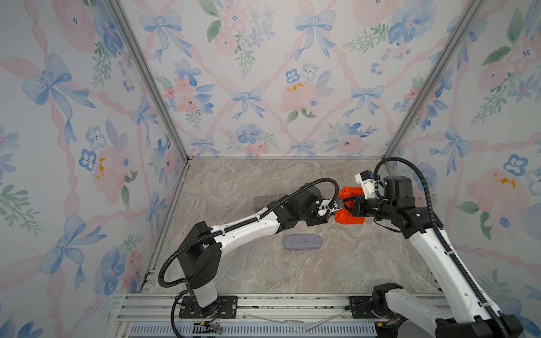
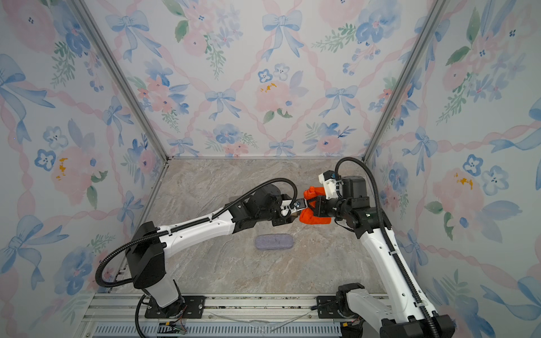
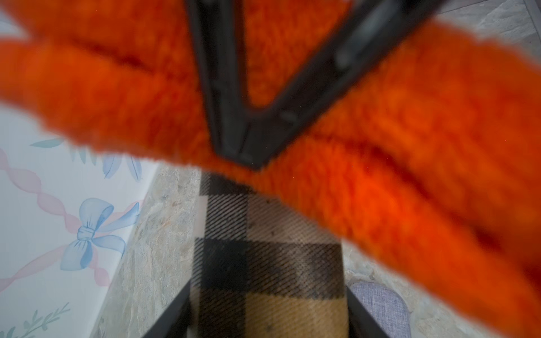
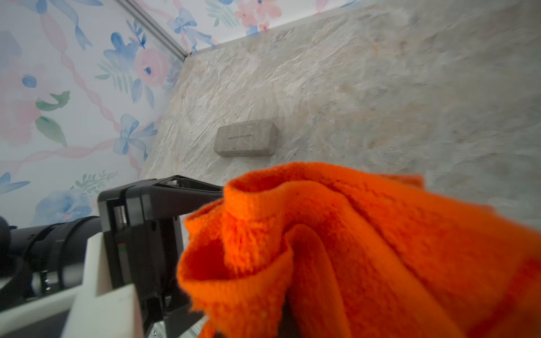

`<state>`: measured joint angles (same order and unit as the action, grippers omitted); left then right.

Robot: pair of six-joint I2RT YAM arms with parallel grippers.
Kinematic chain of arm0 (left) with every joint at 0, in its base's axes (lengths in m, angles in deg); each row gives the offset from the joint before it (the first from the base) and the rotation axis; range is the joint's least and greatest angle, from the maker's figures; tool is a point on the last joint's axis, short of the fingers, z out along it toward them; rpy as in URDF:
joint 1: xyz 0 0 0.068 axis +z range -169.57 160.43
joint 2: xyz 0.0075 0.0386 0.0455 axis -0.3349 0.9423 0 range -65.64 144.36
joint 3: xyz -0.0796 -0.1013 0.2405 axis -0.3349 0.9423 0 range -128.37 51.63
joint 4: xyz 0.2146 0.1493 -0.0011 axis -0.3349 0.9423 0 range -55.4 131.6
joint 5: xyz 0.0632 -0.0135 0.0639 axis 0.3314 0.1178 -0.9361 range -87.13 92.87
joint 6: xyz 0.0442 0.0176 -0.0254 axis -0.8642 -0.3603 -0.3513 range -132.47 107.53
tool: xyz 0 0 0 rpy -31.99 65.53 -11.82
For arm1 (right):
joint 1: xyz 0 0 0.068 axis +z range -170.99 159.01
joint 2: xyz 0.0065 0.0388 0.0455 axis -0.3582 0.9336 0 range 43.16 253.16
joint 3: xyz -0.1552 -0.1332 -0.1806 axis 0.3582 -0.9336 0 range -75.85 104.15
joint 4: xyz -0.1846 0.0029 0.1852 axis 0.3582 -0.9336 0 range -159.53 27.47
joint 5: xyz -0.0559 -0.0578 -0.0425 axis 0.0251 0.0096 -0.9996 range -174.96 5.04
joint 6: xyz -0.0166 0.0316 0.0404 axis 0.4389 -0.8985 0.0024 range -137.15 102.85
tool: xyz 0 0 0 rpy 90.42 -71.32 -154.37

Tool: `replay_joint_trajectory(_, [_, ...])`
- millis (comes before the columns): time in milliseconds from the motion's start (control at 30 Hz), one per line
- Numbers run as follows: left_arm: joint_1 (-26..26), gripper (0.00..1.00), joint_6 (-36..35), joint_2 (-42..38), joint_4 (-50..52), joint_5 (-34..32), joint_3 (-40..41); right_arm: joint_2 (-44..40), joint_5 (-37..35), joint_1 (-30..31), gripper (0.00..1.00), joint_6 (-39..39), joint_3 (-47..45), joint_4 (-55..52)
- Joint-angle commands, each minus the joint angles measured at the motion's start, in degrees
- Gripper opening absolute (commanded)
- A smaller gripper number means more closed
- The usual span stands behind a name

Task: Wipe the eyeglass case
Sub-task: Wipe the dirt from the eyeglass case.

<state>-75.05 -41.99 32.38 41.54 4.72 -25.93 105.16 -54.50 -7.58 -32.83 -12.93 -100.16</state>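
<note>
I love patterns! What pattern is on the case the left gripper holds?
Plaid eyeglass case: black, cream and tan checks, best in the left wrist view.

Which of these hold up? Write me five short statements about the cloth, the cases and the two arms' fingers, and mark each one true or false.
1. The right fingers are shut on the orange cloth. True.
2. The left fingers stand empty. False: they hold a plaid case between them.
3. The grey-blue case lies on the table, touched by neither arm. True.
4. The orange cloth lies spread flat on the table. False: it hangs bunched from the right fingers.
5. A taupe case rests on the table. True.
</note>
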Motion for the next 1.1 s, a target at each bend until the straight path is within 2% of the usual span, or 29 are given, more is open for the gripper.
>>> replay_joint_trajectory(0, [-0.8,0.32,0.7,-3.5,-8.2,0.2,2.2,2.6,3.4,3.2,0.0,-2.9,-0.8,4.6])
replay_joint_trajectory(67, [-0.8,0.32,0.6,-4.5,-9.5,-0.1,3.6,2.3,3.5,1.3,0.0,-0.6,-0.6,1.6])
replay_joint_trajectory(233, [-0.4,0.32,0.8,-6.6,-12.2,-0.9,6.1,0.6,6.1,-9.6,0.0,5.6,1.7,-6.9])
replay_joint_trajectory(300, [0.0,0.32,1.5,-7.1,-13.0,-0.4,6.5,0.6,6.6,-8.7,0.0,4.8,1.6,-6.2])
replay_joint_trajectory(433, [0.5,0.32,3.1,-7.5,-14.1,0.9,6.6,1.3,8.5,3.2,0.0,-4.5,-3.6,7.9])
replay_joint_trajectory(500, [0.7,0.32,3.2,-7.9,-14.4,1.1,6.8,2.4,9.1,6.1,0.0,-5.5,-4.3,10.5])
replay_joint_trajectory(567, [0.7,0.32,3.2,-8.6,-14.4,1.3,7.4,2.6,7.3,3.8,0.0,-2.2,-3.1,6.2])
replay_joint_trajectory(667, [0.8,0.32,3.0,-9.3,-14.0,1.5,8.0,2.4,10.0,-6.2,0.0,0.2,-1.6,2.1])
replay_joint_trajectory(733, [1.0,0.32,3.2,-9.6,-14.0,1.5,8.5,2.4,10.9,-10.0,0.0,0.4,-0.3,1.0])
replay_joint_trajectory(800, [1.0,0.32,3.8,-9.6,-14.1,1.6,8.8,2.1,10.3,-8.2,0.0,-0.4,0.1,1.7])
replay_joint_trajectory(933, [1.2,0.32,4.9,-9.7,-13.7,1.6,9.5,2.0,8.6,-0.8,0.0,-2.5,-2.5,5.5])
replay_joint_trajectory(1067, [1.8,0.32,5.6,-10.5,-12.3,2.7,10.3,0.2,10.1,-1.9,0.0,-7.6,-5.9,10.6])
